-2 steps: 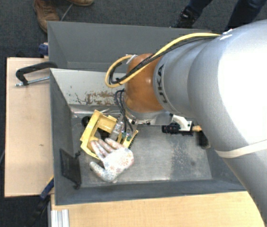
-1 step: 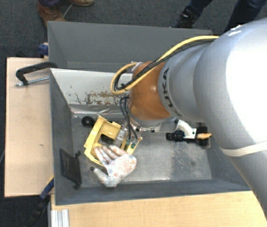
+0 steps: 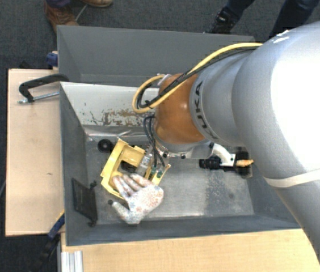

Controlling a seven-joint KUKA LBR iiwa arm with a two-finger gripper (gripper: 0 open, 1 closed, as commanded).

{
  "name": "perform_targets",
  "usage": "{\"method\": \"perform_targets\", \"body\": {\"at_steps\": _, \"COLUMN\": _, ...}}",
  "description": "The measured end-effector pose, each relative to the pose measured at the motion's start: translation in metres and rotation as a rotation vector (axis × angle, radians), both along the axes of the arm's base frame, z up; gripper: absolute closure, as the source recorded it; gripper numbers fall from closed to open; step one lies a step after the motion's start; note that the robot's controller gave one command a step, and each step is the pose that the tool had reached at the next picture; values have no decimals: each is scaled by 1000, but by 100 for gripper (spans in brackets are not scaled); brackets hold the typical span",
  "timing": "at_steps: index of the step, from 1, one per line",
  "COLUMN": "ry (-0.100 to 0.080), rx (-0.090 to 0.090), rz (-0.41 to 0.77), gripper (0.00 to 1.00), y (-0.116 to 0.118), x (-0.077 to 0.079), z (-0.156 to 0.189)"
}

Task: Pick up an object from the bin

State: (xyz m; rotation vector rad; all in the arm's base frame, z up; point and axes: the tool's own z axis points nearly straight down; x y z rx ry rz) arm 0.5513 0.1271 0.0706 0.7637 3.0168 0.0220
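My gripper (image 3: 150,164) is low in the bin's left half, right over the near edge of a yellow box-like thing (image 3: 113,164) that lies tilted on the floor. A white speckled glove (image 3: 138,199) lies just in front of the gripper, with its pale end resting against the yellow thing. A small black ball (image 3: 104,145) sits behind the yellow thing, close to the back wall.
A white and black tool with an orange tip (image 3: 228,161) lies to the right of the gripper, partly under the arm. A flat black piece (image 3: 84,199) leans against the left wall. The arm and its orange cover hang over the bin's middle and right.
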Motion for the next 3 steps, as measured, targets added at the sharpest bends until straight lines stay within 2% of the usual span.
{"method": "perform_targets", "body": {"at_steps": 1, "ry": -2, "rx": 1, "rz": -17, "gripper": 100, "y": 1, "x": 1, "z": 0}}
{"method": "perform_targets", "body": {"at_steps": 2, "ry": 1, "rx": 3, "rz": -63, "gripper": 100, "y": -4, "x": -5, "z": 0}}
{"method": "perform_targets", "body": {"at_steps": 3, "ry": -2, "rx": 6, "rz": -121, "gripper": 100, "y": 6, "x": 8, "z": -1}}
